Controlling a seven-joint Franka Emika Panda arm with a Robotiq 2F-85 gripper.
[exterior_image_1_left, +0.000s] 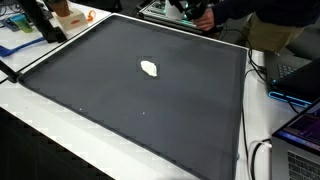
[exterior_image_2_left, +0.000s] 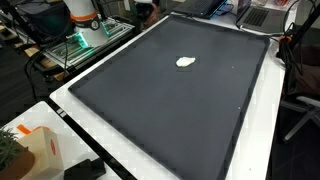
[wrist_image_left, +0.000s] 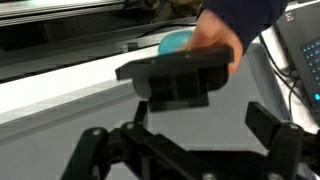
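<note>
My gripper (wrist_image_left: 185, 145) is open and empty in the wrist view, its two black fingers spread wide over the dark mat (wrist_image_left: 230, 110). Just beyond the fingers, a person's hand (wrist_image_left: 215, 35) holds a black blocky object (wrist_image_left: 180, 75) above the mat's far edge, with a teal thing (wrist_image_left: 175, 42) behind it. A small white lump (exterior_image_1_left: 150, 69) lies alone near the middle of the mat (exterior_image_1_left: 100, 100) in both exterior views (exterior_image_2_left: 186, 62). The person's hand (exterior_image_1_left: 203, 15) shows at the mat's far edge.
The mat (exterior_image_2_left: 150, 120) covers most of a white table (exterior_image_2_left: 100, 150). A laptop (exterior_image_1_left: 300, 85) and cables lie beside it. An orange-and-white box (exterior_image_2_left: 35, 150) stands at a table corner. The robot base (exterior_image_2_left: 85, 20) stands off the mat's edge.
</note>
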